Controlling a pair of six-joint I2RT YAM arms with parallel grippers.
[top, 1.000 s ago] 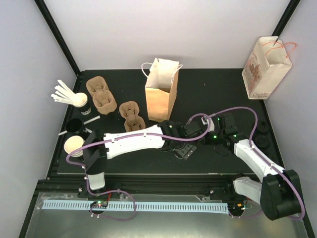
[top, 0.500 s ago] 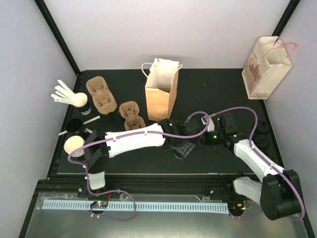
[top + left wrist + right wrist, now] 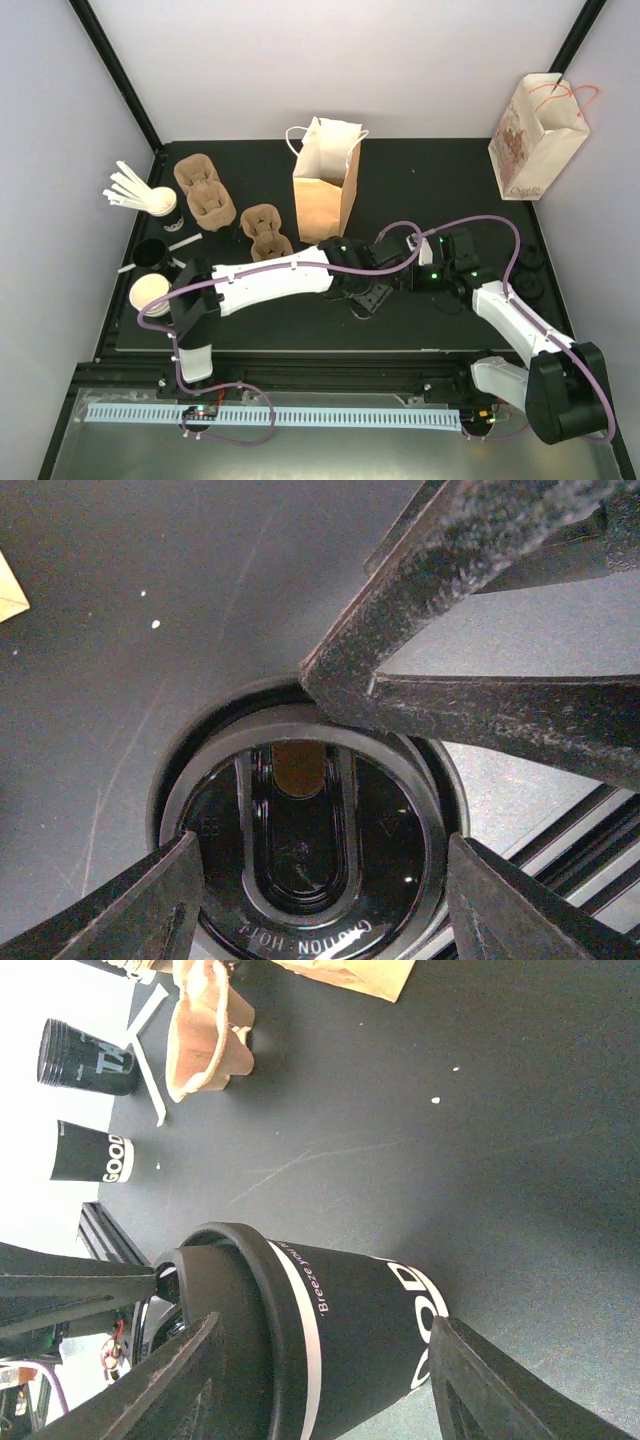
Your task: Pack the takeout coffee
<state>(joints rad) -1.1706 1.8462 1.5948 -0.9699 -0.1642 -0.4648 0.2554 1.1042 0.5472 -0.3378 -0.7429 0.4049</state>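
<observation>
The takeout coffee here is a black paper cup (image 3: 370,1340) with white lettering and a black lid (image 3: 300,850) seated on it. It stands on the mat at centre right. In the top view it is hidden under my left gripper (image 3: 366,297). In the left wrist view my left gripper (image 3: 325,880) hangs straight above the lid, fingers apart at either side of its rim. My right gripper (image 3: 325,1360) is open and turned on its side, with the cup just ahead of its fingertips. One right finger (image 3: 450,630) reaches over the lid's edge. It also shows in the top view (image 3: 405,272).
An open brown bag (image 3: 325,185) with white handles stands behind the grippers. A printed bag (image 3: 535,135) leans at the far right. Two cup carriers (image 3: 205,190) (image 3: 265,232), white stirrers (image 3: 130,190) and spare black cups (image 3: 85,1057) (image 3: 88,1152) are at the left.
My left gripper has shifted slightly right and toward the right gripper, over the cup. The right arm has barely moved.
</observation>
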